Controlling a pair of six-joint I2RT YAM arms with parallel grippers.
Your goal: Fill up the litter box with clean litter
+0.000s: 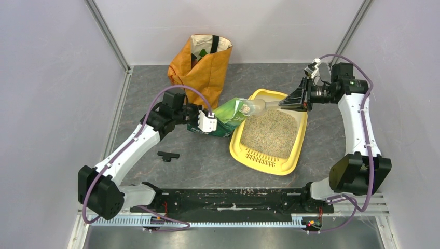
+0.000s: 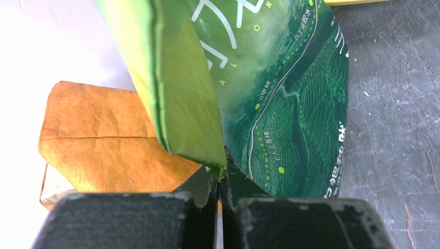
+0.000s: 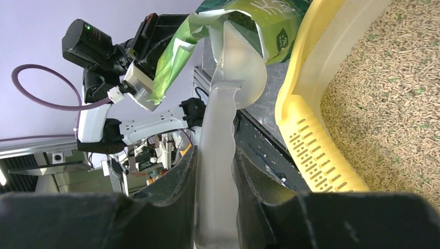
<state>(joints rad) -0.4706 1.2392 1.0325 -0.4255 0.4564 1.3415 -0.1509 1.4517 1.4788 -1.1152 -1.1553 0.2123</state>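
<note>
The yellow litter box (image 1: 236,149) lies right of centre and holds beige litter (image 1: 270,132); both show in the right wrist view, box (image 3: 298,111) and litter (image 3: 384,93). The green litter bag (image 1: 225,116) lies tilted with its mouth over the box's left rim. My left gripper (image 1: 206,122) is shut on the bag's top edge. My right gripper (image 1: 290,101) is shut on the handle of a clear plastic scoop (image 3: 228,104), whose bowl (image 1: 249,108) reaches into the bag's open mouth.
An orange shopping bag (image 1: 205,67) stands at the back, behind the left gripper, and shows in the left wrist view (image 2: 104,145). A small black part (image 1: 168,155) lies on the grey table left of the box. White walls close in on both sides.
</note>
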